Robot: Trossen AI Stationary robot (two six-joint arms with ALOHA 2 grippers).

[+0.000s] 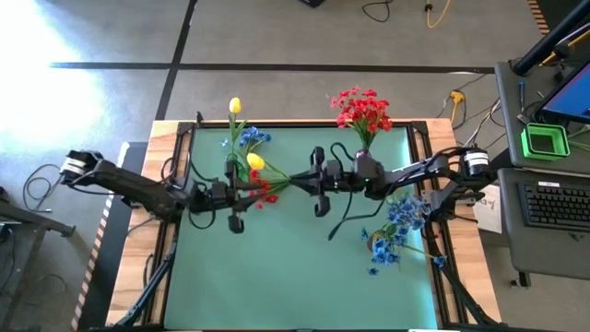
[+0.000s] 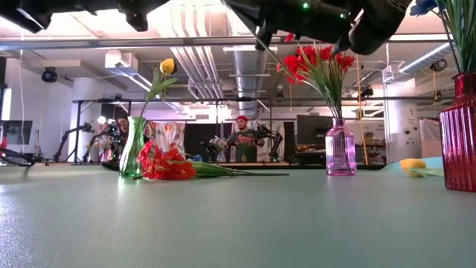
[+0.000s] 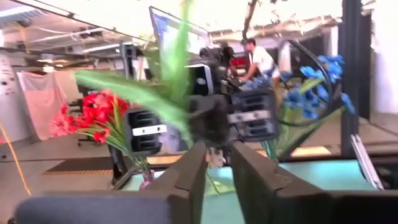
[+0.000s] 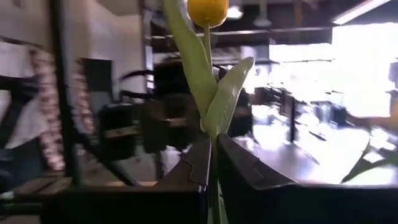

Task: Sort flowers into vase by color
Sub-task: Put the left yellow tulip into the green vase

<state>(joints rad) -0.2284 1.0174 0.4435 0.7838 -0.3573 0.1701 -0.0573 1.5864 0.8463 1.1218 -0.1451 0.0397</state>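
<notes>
- My right gripper point(image 4: 211, 163) has its fingers pressed tight on the green stem of a yellow tulip point(image 4: 207, 10), whose head and leaves rise straight out from the fingertips.
- My left gripper point(image 3: 217, 163) faces it across the middle of the table; its fingers stand a narrow slit apart, with a leafy stem running up through the gap. I cannot tell whether they pinch it yet.
- From above, both grippers meet near the table's centre, with the tulip point(image 1: 255, 162) and its stem spanning between them. I read this as a hand-over, right arm to left.
- Under the left arm a red flower point(image 2: 165, 165) lies flat on the green mat point(image 1: 295, 267), with a few blue blossoms point(image 1: 255, 137) near it.
- A green vase point(image 2: 134, 158) at the far left already holds one yellow tulip point(image 1: 235, 105). A pink vase point(image 2: 341, 149) at the far middle holds the red blooms point(image 1: 361, 108). A red ribbed vase point(image 2: 460, 134) on the right holds the blue bunch point(image 1: 398, 221).
- Next I would close the left fingers on the stem, open the right ones and back that arm off. Then the left arm must carry the tulip to the green vase, on its own side, and drop the stem in upright.
</notes>
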